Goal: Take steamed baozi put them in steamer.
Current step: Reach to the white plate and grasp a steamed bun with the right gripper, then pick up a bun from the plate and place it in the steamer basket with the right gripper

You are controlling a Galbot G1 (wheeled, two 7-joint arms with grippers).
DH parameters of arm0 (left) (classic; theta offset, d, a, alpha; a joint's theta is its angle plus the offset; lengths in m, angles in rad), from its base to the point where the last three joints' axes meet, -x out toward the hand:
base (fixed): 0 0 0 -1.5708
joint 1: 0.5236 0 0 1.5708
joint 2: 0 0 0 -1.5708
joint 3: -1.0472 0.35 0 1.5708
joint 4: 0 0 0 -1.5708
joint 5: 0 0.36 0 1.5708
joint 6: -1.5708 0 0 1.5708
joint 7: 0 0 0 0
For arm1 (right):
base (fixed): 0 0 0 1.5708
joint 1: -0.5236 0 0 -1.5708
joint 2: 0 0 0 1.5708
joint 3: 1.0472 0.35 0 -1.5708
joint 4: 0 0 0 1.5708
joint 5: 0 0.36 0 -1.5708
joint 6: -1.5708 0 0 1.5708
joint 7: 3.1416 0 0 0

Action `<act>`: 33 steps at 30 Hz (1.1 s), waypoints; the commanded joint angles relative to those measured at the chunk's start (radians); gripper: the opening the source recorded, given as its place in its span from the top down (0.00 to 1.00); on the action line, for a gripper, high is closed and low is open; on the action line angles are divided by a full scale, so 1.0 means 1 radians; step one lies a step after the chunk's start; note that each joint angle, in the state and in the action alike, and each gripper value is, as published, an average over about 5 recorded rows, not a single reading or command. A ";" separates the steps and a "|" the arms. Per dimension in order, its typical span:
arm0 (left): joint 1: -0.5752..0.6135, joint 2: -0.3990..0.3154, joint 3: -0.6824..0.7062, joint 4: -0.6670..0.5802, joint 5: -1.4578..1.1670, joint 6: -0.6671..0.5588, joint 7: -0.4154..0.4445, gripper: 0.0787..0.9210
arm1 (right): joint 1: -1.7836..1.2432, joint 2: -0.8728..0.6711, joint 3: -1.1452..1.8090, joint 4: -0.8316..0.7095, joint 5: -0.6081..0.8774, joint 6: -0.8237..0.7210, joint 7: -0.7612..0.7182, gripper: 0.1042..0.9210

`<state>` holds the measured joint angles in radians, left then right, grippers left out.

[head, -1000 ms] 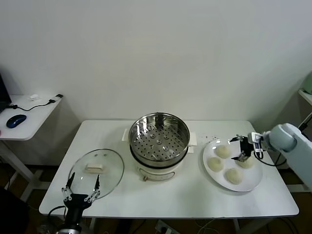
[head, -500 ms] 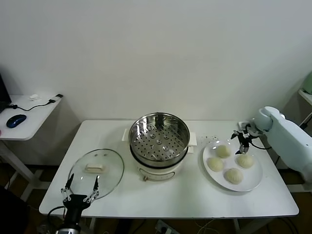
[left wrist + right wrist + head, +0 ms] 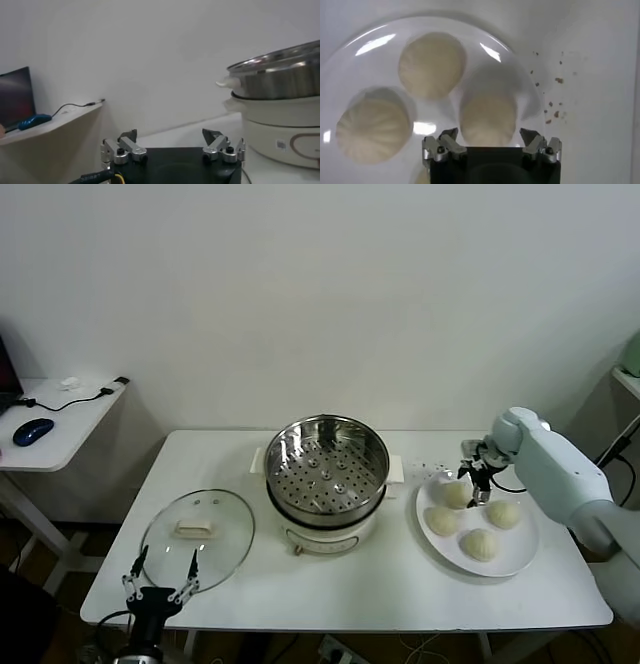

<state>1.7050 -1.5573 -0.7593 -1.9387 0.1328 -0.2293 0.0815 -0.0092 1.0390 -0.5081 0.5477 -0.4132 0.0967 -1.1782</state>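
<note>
Steel is gleaming on the one round perforated steamer (image 3: 326,467), sitting empty atop its white cooker base at the table's middle. One flat white plate (image 3: 520,549) to its right is carrying all four pale domed baozi (image 3: 456,494). Poised open-jawed over the nearest bun (image 3: 488,119), the right gripper (image 3: 477,473) should be straddling it evenly and squeezing gently. The left gripper (image 3: 160,589) is idling open above the table's front edge.

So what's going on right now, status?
Right gripper open over a baozi on the plate. Left gripper open, parked. Steamer empty, nothing in the way.
</note>
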 commanded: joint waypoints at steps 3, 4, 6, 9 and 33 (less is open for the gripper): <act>0.001 0.000 -0.002 0.006 -0.001 -0.001 -0.001 0.12 | 0.005 0.046 0.012 -0.051 -0.026 0.009 -0.008 0.19; 0.001 0.000 -0.002 0.006 -0.001 -0.001 -0.002 0.12 | 0.005 0.046 0.013 -0.051 -0.026 0.009 -0.009 0.21; 0.002 0.000 -0.002 0.007 -0.001 -0.001 -0.002 0.12 | 0.006 0.046 0.017 -0.052 -0.029 0.010 -0.011 0.26; 0.002 0.000 -0.002 0.006 -0.001 -0.002 -0.002 0.12 | 0.007 0.047 0.021 -0.053 -0.032 0.012 -0.014 0.31; 0.021 0.006 -0.016 -0.002 -0.005 -0.001 -0.007 0.12 | 0.379 -0.091 -0.382 0.281 0.188 0.143 -0.126 0.41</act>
<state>1.7256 -1.5509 -0.7748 -1.9397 0.1277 -0.2330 0.0740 0.2061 1.0004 -0.7073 0.6984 -0.3073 0.1966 -1.2716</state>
